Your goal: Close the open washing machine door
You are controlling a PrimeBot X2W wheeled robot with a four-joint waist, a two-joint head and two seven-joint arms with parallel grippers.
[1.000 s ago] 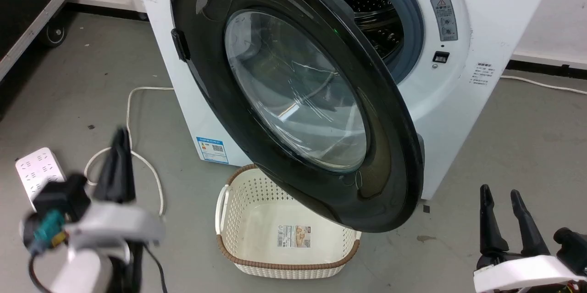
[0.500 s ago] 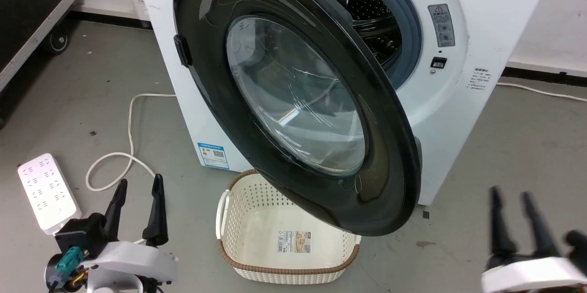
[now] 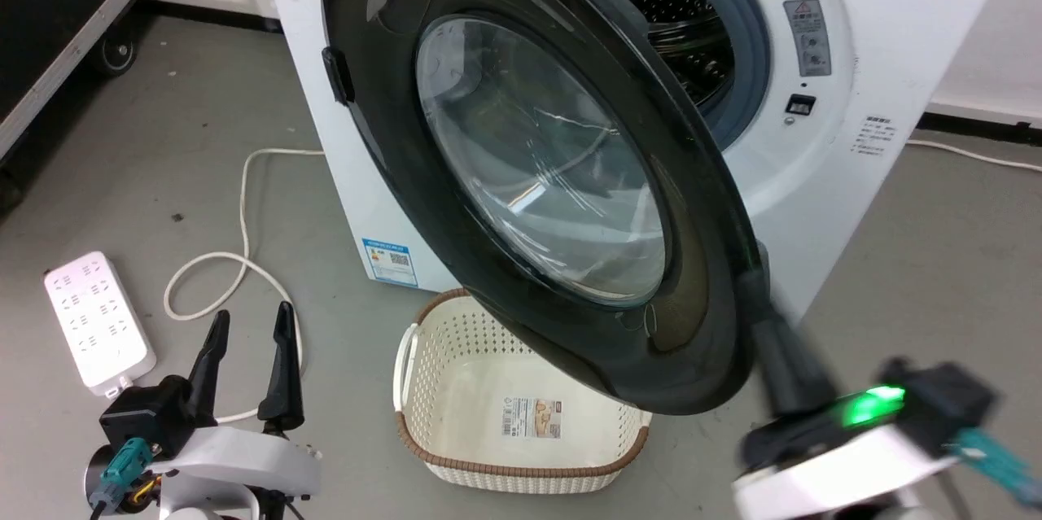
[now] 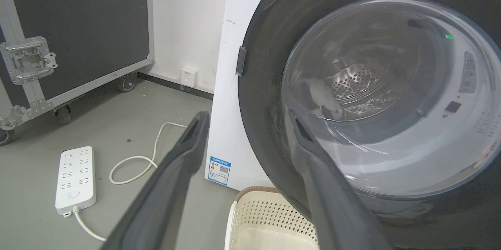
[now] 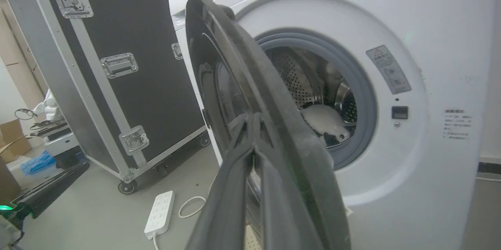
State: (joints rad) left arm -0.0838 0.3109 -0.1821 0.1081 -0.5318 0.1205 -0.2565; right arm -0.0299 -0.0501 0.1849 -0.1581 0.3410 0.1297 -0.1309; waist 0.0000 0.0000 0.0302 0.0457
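The washing machine door (image 3: 537,162), glossy black around a bulging glass window, stands swung out from the white washer (image 3: 814,178). The steel drum (image 3: 667,7) shows behind it. My right gripper (image 3: 759,280) is blurred at the lower right, its fingers pressed together with the tips at the door's lower right rim. The right wrist view has those shut fingers (image 5: 235,187) lying against the door (image 5: 219,66) near its edge. My left gripper (image 3: 250,325) rests low at the left, open and holding nothing, well apart from the door (image 4: 372,97).
A white woven basket (image 3: 456,341) stands on the floor under the door. A power strip (image 3: 98,316) and its looped white cord (image 3: 244,203) lie at the left. A black flight case (image 3: 49,15) on wheels stands at the far left. Something white (image 5: 323,121) lies in the drum.
My right gripper has shut and risen from the lower right corner to the door's rim. My left gripper dropped low a second ago and has since stayed. The camera shifted slightly.
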